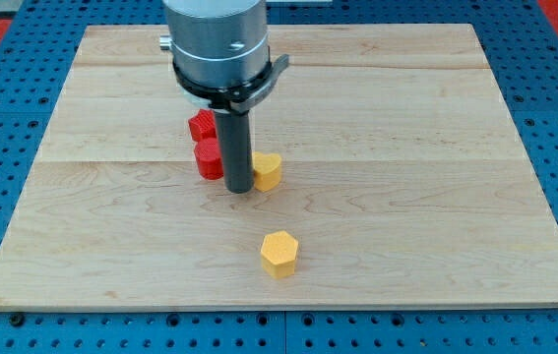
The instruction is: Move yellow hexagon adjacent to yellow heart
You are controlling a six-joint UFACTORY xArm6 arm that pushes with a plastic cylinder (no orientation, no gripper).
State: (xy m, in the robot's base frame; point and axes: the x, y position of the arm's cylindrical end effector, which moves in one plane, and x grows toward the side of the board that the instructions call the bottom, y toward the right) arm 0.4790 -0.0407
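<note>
A yellow hexagon lies on the wooden board, below the view's middle. A yellow heart lies above it, near the board's middle. My tip rests on the board just left of the yellow heart, touching or nearly touching it. The tip stands well above and slightly left of the yellow hexagon, apart from it. The rod hides the heart's left edge.
Two red blocks sit left of the rod: one higher up, one right below it, partly hidden by the rod. The arm's grey body hangs over the board's top middle. A blue pegboard surrounds the board.
</note>
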